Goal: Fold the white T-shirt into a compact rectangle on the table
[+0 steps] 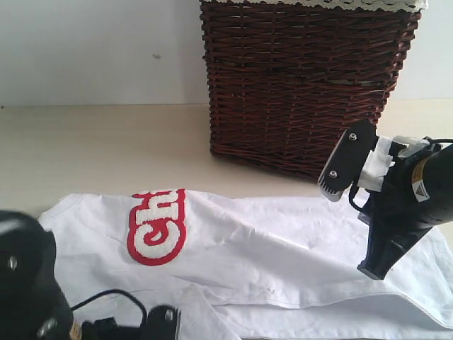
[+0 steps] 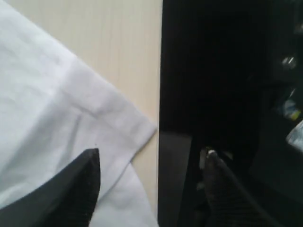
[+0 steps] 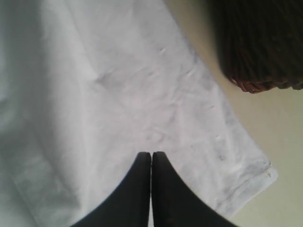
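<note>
The white T-shirt (image 1: 283, 255) lies flat across the table (image 1: 106, 149), its red-outlined lettering (image 1: 157, 225) facing up near the left end. My right gripper (image 3: 151, 153) is shut, fingertips pressed together with no cloth between them, just above the shirt's (image 3: 118, 85) right part near a hemmed corner. In the exterior view the right gripper (image 1: 371, 269) points down over that end. My left gripper (image 2: 152, 152) is open. One of its fingers (image 2: 87, 184) sits over the shirt's (image 2: 47, 104) near corner, the other past the table's edge. Only part of the left gripper (image 1: 164, 320) shows at the bottom of the exterior view.
A dark brown wicker basket (image 1: 297, 85) with a lace-trimmed liner stands at the back, close behind the shirt's right half, and shows again as the basket (image 3: 260, 42) in the right wrist view. Bare table (image 2: 128, 47) runs beside the shirt's corner up to the near edge.
</note>
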`<action>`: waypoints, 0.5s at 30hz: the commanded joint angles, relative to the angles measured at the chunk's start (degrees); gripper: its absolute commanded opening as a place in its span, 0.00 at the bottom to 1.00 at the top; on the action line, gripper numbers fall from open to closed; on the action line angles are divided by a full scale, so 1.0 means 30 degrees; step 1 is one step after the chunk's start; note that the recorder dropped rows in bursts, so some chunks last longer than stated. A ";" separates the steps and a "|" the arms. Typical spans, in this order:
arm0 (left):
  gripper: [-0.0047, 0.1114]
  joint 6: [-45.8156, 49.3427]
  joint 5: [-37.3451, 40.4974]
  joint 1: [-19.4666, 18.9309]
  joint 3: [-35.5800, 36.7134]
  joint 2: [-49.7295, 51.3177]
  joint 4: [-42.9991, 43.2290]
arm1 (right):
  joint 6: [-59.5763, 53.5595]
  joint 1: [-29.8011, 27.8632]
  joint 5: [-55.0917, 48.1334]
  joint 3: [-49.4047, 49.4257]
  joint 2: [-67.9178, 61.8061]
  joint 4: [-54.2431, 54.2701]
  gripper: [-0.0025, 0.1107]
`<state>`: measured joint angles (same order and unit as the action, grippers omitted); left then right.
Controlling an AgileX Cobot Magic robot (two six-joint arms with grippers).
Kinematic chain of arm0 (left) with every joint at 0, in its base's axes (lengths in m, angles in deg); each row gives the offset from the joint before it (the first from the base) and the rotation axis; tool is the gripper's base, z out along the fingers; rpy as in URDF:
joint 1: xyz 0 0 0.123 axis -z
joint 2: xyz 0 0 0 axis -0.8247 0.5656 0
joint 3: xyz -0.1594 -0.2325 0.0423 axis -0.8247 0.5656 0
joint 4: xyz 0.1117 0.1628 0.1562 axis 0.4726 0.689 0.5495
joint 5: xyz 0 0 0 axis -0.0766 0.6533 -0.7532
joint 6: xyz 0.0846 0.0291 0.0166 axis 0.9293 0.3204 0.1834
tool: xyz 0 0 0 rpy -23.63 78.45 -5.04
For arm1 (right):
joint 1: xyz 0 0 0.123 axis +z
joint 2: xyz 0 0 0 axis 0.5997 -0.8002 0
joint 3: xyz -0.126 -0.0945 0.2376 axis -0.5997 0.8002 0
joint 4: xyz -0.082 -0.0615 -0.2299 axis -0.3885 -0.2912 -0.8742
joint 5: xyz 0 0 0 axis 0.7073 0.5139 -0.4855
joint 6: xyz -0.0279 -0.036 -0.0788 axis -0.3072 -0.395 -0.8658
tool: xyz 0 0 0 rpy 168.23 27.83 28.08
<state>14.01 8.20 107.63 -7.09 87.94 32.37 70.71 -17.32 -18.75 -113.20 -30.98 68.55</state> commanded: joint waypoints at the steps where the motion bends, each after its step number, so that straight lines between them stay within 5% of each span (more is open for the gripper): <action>1: 0.58 -0.3749 -0.1311 0.1904 0.1217 -0.0012 0.5077 | 0.0531 -0.0101 0.0419 0.0054 -0.0014 -0.0110 0.04; 10: 0.58 -0.4874 -0.6609 0.2002 0.3118 -0.0012 0.6523 | 0.1173 -0.0101 0.0384 0.0054 -0.0014 0.0394 0.04; 15: 0.55 -0.4874 -0.6861 0.2002 0.3395 0.0868 0.6304 | 0.1317 -0.0101 0.0421 0.0054 -0.0014 0.0558 0.04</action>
<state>-0.15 -10.65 113.35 2.17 88.21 51.49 73.90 -17.32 -18.24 -113.20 -30.98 69.91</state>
